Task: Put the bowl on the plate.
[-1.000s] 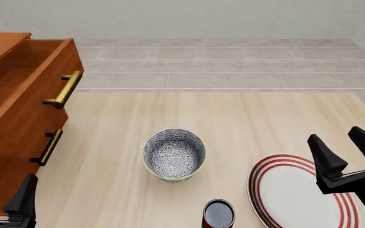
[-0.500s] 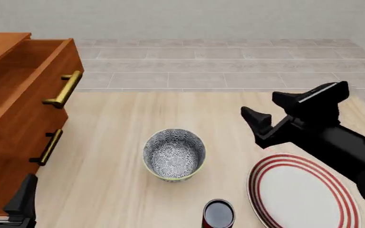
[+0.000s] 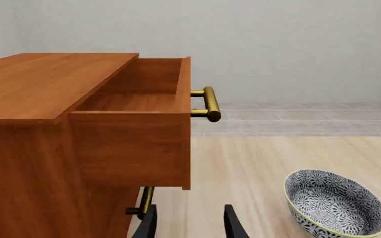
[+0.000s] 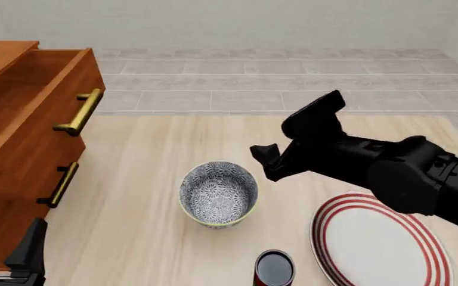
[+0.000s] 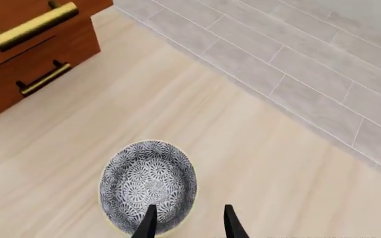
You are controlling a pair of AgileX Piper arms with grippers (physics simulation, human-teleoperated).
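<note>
The bowl (image 4: pixel 219 193), grey-and-white floral with a pale rim, stands upright on the table's middle; it also shows in the left wrist view (image 3: pixel 335 208) and the right wrist view (image 5: pixel 148 184). The plate (image 4: pixel 372 244), white with red rings, lies flat at the near right, apart from the bowl. My right gripper (image 4: pixel 281 146) hangs open above the table just right of the bowl, pointing down at it; in its wrist view the gripper (image 5: pixel 188 218) has one fingertip (image 5: pixel 149 220) over the bowl's rim. My left gripper (image 4: pixel 6 238) (image 3: pixel 189 223) rests open at the near left, holding nothing.
A wooden dresser (image 4: pixel 22 137) with brass handles fills the left side, its top drawer (image 3: pixel 137 119) pulled out. A small dark red can (image 4: pixel 274 268) stands near the front edge between bowl and plate. Grey tiled floor lies beyond the table's far edge.
My right arm has swung from the plate's right side forward and leftward, ending over the table beside the bowl. The bowl, plate, can and left gripper have not moved.
</note>
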